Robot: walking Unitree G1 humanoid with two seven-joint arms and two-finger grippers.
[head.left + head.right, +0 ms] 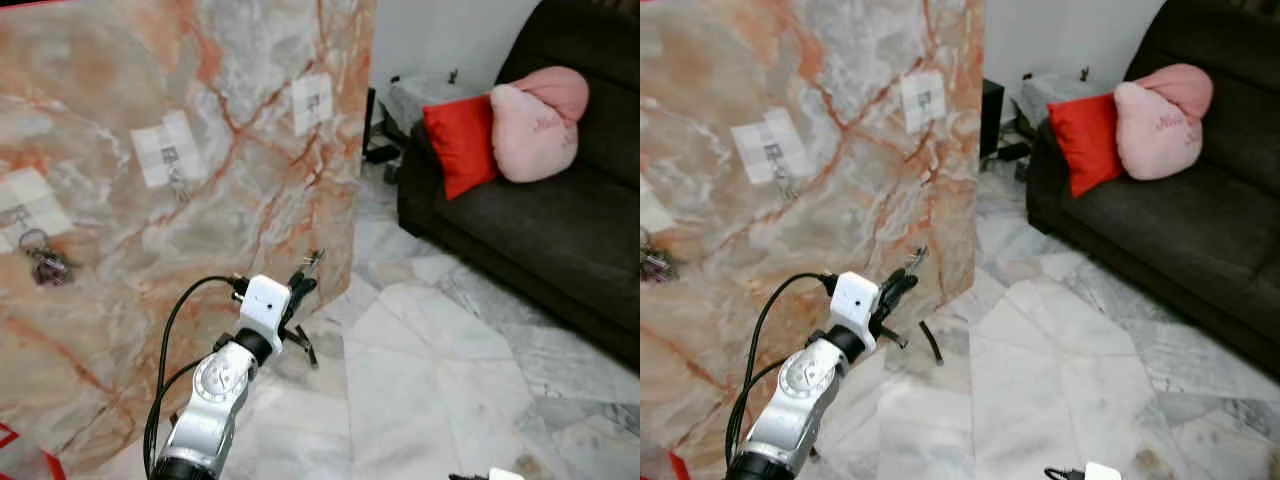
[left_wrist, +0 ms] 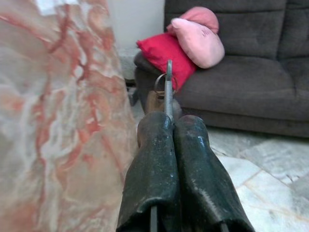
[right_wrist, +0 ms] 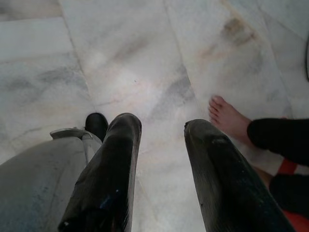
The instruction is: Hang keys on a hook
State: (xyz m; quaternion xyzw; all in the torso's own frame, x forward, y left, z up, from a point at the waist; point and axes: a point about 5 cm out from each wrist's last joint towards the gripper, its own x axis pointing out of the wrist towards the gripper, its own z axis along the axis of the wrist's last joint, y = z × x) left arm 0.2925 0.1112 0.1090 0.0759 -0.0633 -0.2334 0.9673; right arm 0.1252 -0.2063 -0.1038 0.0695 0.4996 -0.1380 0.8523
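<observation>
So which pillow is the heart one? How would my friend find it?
Look for the big dark grey sofa on the right of the room. Two cushions lean in its corner; the pale pink heart-shaped cushion sits further along the sofa than the flat bright red square cushion. It is the puffy, rounded one with two bumps on top.

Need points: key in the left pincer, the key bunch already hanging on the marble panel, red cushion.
key (image 2: 168,87): left wrist view, on its metal blade.
hanging key bunch (image 1: 45,265): left eye view, on the cluster below its ring.
red cushion (image 1: 462,142): left eye view, middle of its face.
</observation>
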